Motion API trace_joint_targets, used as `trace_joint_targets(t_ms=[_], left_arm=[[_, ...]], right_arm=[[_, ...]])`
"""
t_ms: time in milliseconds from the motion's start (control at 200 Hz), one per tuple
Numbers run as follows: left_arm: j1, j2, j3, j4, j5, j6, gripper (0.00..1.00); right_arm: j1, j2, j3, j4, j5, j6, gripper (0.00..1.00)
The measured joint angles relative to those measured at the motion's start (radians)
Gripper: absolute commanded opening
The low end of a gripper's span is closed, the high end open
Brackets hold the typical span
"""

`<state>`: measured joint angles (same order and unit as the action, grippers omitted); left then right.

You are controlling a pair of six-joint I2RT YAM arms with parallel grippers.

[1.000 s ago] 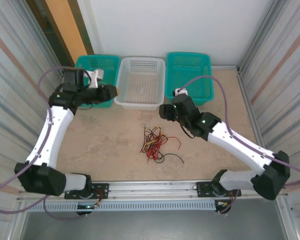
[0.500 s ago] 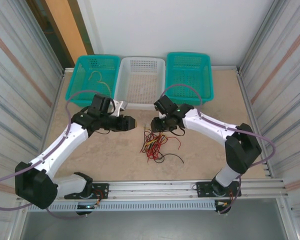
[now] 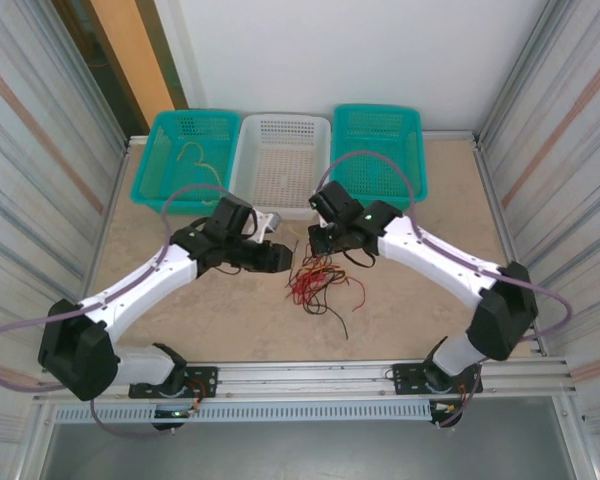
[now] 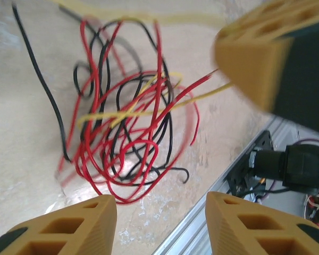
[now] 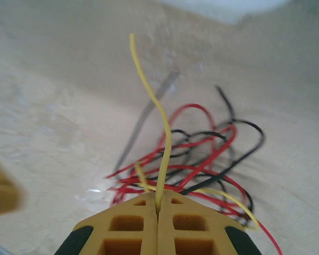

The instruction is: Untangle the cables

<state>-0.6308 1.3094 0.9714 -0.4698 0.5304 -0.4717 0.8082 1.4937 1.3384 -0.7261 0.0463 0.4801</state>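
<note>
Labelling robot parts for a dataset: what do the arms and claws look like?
Both the left arm and right arm have white links, black joints and a purple-grey hose. The left claw and right claw have orange-yellow fingers with rectangular cutouts and black bases.

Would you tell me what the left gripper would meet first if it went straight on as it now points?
Probably the cables, lying straight ahead of the open left gripper, though depth is unclear.

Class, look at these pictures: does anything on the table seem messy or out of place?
Yes. The red, black and yellow cables lie knotted in one heap on the table, loops interlocked. One yellow cable sticks up out of it, pinched in the shut right gripper.
</note>
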Motion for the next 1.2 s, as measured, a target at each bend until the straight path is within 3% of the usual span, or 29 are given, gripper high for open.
trace_joint_targets(t_ms=[150,316,501,1037,1198], left_arm=[[-0.079,0.049,0.05,0.017,-0.028,0.019,0.53],[-0.094,0.075,0.106,0.044,-0.069,0.036,0.56],[-0.094,0.11,0.141,0.048,-0.136,0.058,0.49],[-0.094,0.17,0.106,0.014,-0.209,0.064,0.46],[-0.094,0.169,0.095,0.021,-0.181,0.062,0.53]], right_arm=[[0.006,-0.106,0.053,-0.005,0.006,-0.003,0.0],[0.005,-0.208,0.06,0.013,-0.004,-0.003,0.0],[-0.01,-0.32,0.054,0.068,-0.04,-0.002,0.0],[-0.272,-0.648,-0.097,0.21,-0.041,0.054,0.0],[-0.296,-0.653,-0.102,0.248,-0.066,0.081,0.0]])
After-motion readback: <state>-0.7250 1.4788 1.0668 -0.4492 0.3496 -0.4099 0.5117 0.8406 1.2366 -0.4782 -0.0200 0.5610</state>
